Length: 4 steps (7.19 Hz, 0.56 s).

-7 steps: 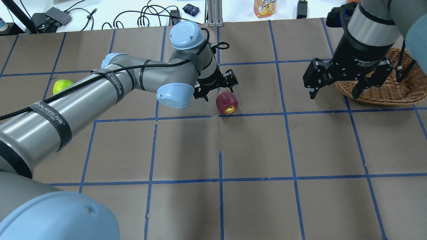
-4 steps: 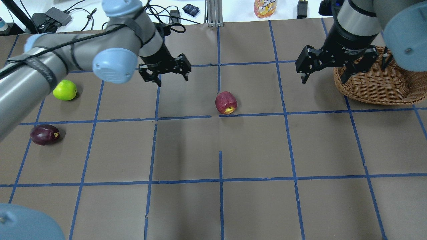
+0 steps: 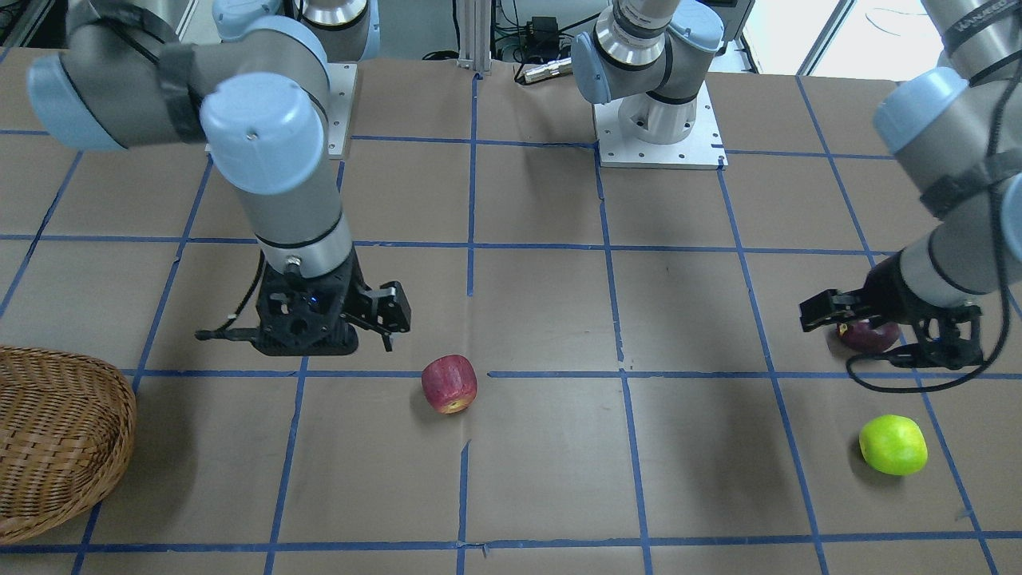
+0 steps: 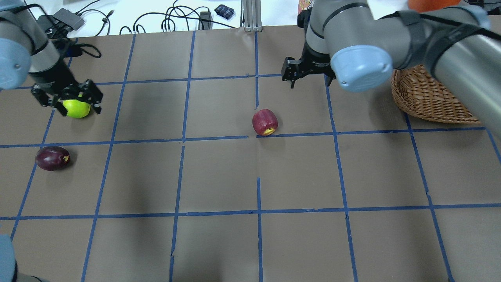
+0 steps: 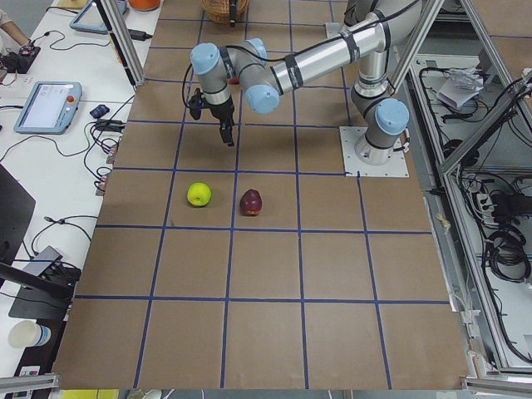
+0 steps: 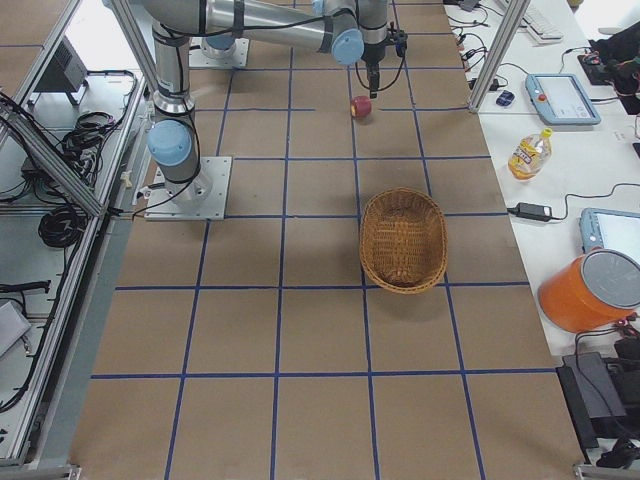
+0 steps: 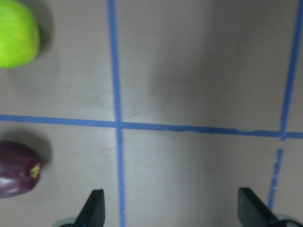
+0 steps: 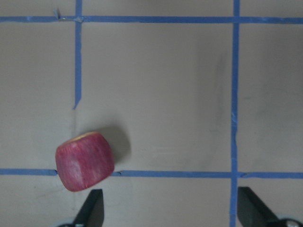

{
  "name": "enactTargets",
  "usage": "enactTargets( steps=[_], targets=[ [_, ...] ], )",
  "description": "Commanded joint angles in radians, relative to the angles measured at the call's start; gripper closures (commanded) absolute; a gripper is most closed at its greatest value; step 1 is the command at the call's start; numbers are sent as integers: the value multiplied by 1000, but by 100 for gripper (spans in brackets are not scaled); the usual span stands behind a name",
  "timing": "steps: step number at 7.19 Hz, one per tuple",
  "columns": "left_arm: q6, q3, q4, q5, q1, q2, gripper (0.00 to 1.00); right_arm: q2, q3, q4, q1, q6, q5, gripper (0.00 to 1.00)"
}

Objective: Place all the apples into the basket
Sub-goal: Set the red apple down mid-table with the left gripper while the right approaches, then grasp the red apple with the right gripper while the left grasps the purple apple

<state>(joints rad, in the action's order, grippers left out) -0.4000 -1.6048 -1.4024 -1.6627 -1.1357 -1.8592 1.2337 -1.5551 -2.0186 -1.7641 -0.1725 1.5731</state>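
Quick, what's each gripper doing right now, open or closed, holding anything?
Left gripper: open, holding nothing.
Right gripper: open, holding nothing; the round red apple lies loose nearby.

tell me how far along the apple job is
Done: nothing; the basket is empty. In hand: nothing; the left gripper and right gripper are both open. To do: red apple, green apple and purple apple all lie on the table.
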Motion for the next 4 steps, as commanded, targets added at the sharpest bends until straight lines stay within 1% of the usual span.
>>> enactTargets(
  steps=[1,2,4],
  targets=[
    [-163,-36,25,-6,135,-35,0,-164,79,-45,-67,-53,1,0],
    [-212,-64,125,-15,145,-67,0,-187,85,-39,-86,-47,-25,0],
    [-282,-90,204,-35,206,-109,0,-192,79,24,-97,2,-39,0]
  ],
)
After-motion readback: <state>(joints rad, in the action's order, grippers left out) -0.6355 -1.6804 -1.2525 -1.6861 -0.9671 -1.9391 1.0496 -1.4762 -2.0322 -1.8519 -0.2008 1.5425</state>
